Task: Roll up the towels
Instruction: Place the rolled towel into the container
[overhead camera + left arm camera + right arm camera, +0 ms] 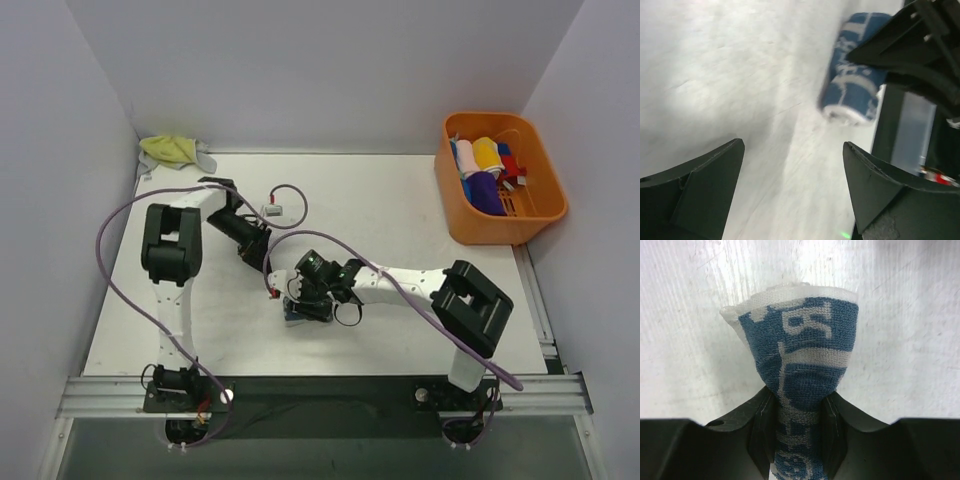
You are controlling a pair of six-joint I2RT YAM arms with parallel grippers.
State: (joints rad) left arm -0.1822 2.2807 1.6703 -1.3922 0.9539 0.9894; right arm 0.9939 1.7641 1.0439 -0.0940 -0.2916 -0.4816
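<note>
A: The right tool [799,407] pinches the rolled blue-and-white towel [801,347] at its waist, near the middle of the desk [420,210]. The left tool [792,147] hangs just beside it, spread wide and gripping nothing.

B: We worry about that waist. The roll flares above the jaws, so if we lift it there, the outer edge could peel and unwind.

A: And if we let go carelessly, the terry may cling to a pad and drag the roll open.

B: The yellow-green towel [172,150] lies crumpled in the far left corner, not yet rolled. We judge the task about half done.
</note>
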